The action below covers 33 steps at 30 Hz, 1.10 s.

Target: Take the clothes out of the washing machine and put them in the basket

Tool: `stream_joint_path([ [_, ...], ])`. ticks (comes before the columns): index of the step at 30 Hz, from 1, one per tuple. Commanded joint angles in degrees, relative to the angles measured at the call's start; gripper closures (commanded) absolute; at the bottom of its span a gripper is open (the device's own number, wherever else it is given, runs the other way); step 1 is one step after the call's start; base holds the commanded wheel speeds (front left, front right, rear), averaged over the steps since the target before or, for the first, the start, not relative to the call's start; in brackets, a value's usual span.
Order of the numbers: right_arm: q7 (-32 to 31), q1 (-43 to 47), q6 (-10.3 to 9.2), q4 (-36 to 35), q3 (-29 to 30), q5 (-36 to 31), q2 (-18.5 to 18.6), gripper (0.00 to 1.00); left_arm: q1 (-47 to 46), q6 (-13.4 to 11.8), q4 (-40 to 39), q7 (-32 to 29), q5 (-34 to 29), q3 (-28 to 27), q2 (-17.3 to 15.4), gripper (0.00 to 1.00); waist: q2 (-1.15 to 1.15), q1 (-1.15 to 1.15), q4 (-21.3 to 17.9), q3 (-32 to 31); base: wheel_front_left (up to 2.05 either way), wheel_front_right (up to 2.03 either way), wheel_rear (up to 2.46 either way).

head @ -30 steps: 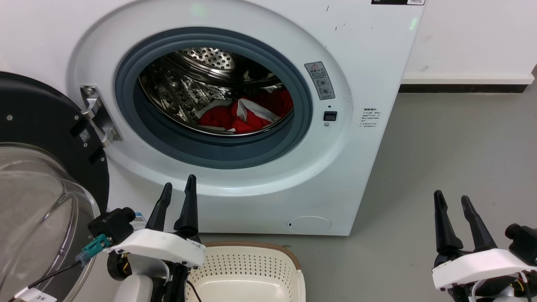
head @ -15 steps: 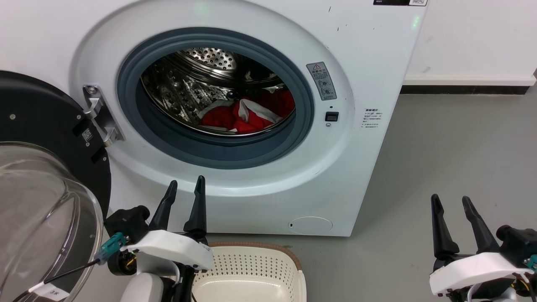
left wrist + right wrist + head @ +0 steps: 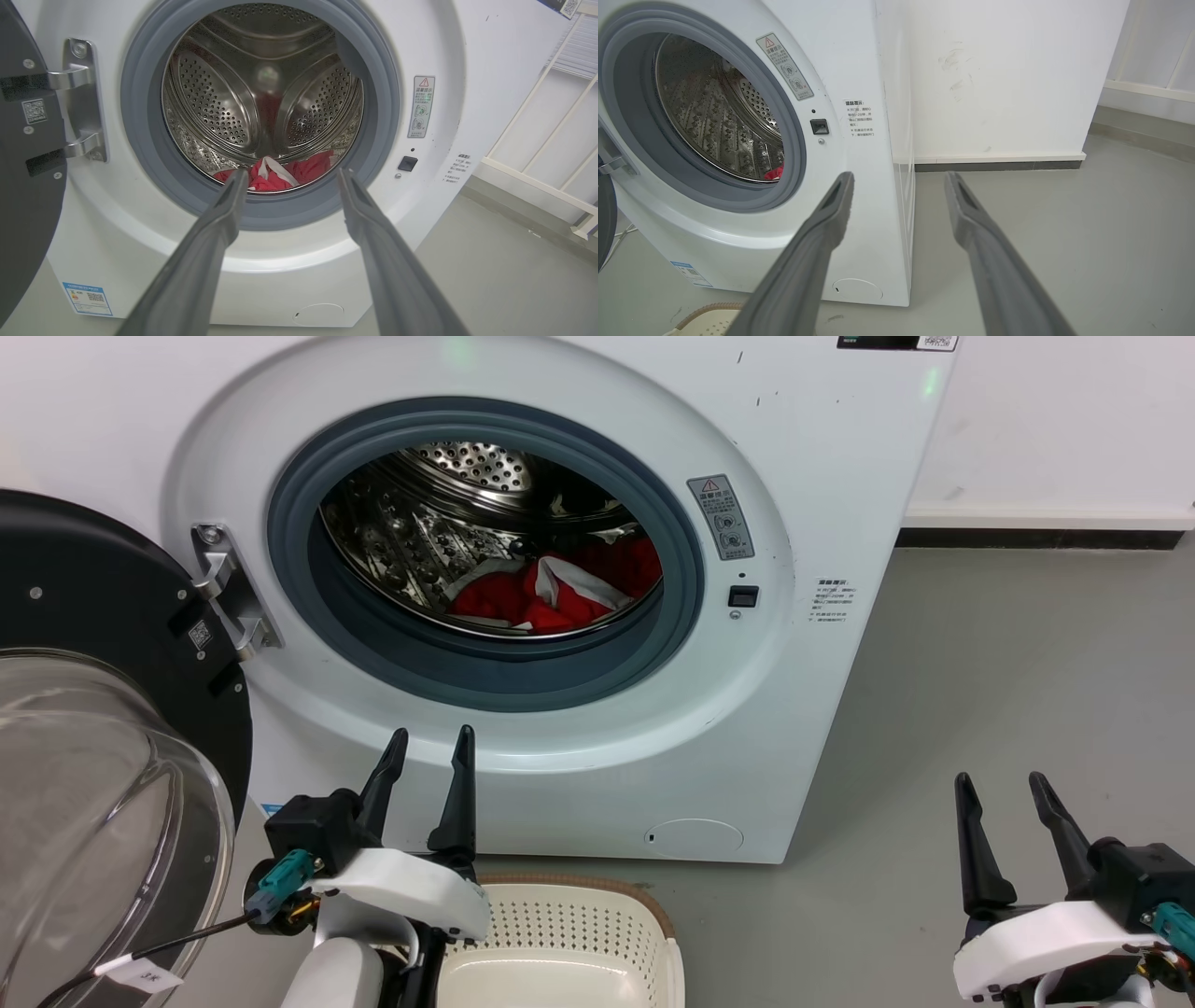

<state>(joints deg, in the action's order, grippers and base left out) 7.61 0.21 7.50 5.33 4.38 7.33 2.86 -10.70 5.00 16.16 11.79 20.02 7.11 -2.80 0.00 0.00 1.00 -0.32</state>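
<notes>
Bright red white-striped clothes [image 3: 560,599] lie low in the white front-loading washing machine [image 3: 822,476], straight beyond the nearer left gripper [image 3: 432,731]; the right gripper [image 3: 998,777] stands aside; both jaws released.

Ahead of the left gripper [image 3: 432,733], the washing machine [image 3: 840,476] is white, its rubber ring [image 3: 504,686] grey, its drum [image 3: 210,102] shiny steel dotted with rows of small holes. Past that gripper's dark fingertips the clothes [image 3: 560,593] are bright red with white bands. To its left, the door [image 3: 93,579] has a black frame. Beside its white wrist shell, the basket [image 3: 560,919] is cream-white, perforated in a regular grid, with a brown rim. Ahead of the right gripper [image 3: 998,777], the floor [image 3: 980,663] is plain grey.
</notes>
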Motion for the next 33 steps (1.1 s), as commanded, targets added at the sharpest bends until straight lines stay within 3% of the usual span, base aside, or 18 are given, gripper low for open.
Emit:
stream_joint_path([
  [1,0.43,0.37,-0.02,-0.64,0.11,-1.36,0.04,0.0,-0.87,-0.27,-0.11,0.53,-1.27,0.25,-0.12,0.0,0.0,0.0,0.04,0.0,0.0,0.0,0.0],
  [27,2.35,1.0,-0.02,-0.57,1.12,-12.83,0.02,0.0,-1.39,-1.91,1.68,3.53,-12.51,1.55,-0.13,0.0,0.0,0.0,0.71,0.33,0.0,0.0,0.0],
  [33,2.49,0.87,-0.02,-0.04,1.12,-11.69,0.02,0.0,-0.96,-2.26,1.82,3.43,-11.79,1.54,-0.13,0.0,0.0,0.0,0.7,0.33,0.0,0.0,0.0],
])
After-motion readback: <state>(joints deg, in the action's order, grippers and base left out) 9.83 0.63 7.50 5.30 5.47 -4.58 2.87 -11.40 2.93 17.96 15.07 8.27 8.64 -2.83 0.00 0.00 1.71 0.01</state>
